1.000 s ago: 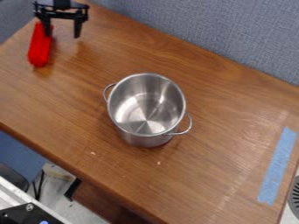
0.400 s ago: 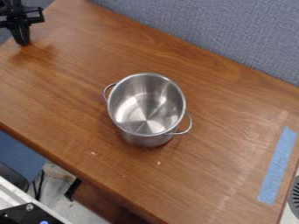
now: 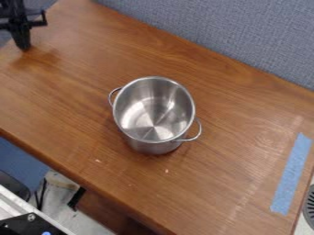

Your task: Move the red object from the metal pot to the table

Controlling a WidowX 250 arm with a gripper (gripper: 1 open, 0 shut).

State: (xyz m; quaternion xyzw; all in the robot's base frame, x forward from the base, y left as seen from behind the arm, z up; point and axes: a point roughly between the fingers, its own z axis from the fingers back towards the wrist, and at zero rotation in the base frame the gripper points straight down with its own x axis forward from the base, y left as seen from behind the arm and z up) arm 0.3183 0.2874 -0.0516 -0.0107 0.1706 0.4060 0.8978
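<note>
The metal pot [image 3: 154, 113] stands upright near the middle of the table [image 3: 68, 96], shiny, with a loop handle on each side, and nothing shows inside it. My gripper [image 3: 21, 39] hangs at the far left corner, partly cut off by the frame edge. Its dark fingers look drawn together, shut. The red object is out of view; I see no red under or between the fingers.
A strip of blue tape [image 3: 291, 174] lies along the table's right edge. A blue-grey wall runs behind the table. Below the front edge are cables and dark equipment on the floor.
The gripper has moved left to the frame edge and closed from wide open. The red block that lay on the table beneath it a second ago no longer shows.
</note>
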